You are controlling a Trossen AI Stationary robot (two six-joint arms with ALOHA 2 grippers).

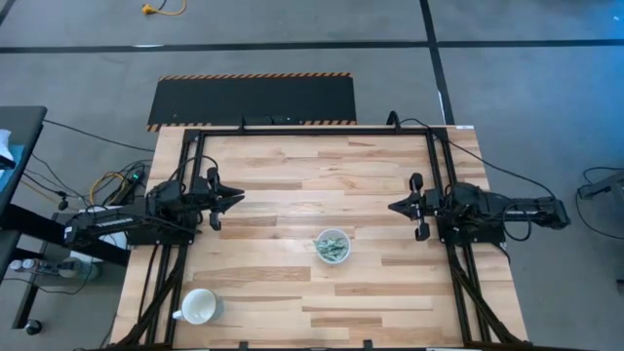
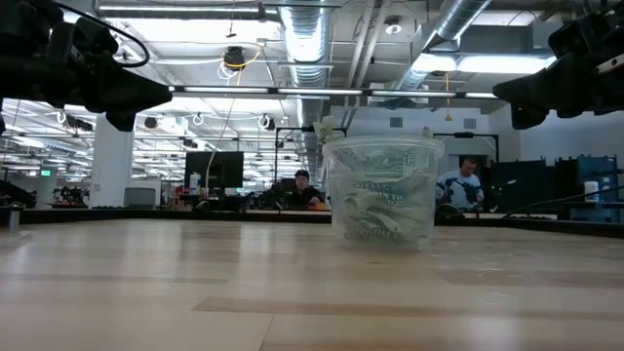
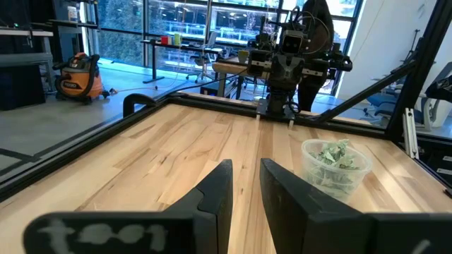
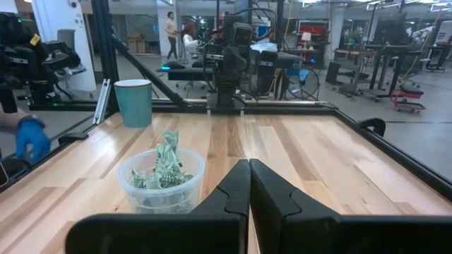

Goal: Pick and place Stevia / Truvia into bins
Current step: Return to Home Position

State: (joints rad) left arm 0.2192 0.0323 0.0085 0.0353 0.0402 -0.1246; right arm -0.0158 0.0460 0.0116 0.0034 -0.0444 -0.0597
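The clear plastic cup (image 1: 332,246) stands upright on its base near the table's middle, filled with pale green and white sachets (image 2: 382,200); it also shows as the cup (image 3: 335,164) and the cup (image 4: 161,180). No loose sachets show on the wood. My left gripper (image 1: 237,200) hovers above the table's left side, its fingers a little apart, empty, as the left wrist view confirms at the gripper (image 3: 245,185). My right gripper (image 1: 394,208) hovers at the right side, fingers together, empty, seen also as the gripper (image 4: 249,185). Both point toward the table's middle.
A white handled mug (image 1: 199,308) stands near the table's near-left corner; in the right wrist view it looks teal (image 4: 134,103). A black frame (image 1: 312,131) runs along the far edge and both sides. Bare wood lies around the cup. People sit beyond the table (image 2: 302,187).
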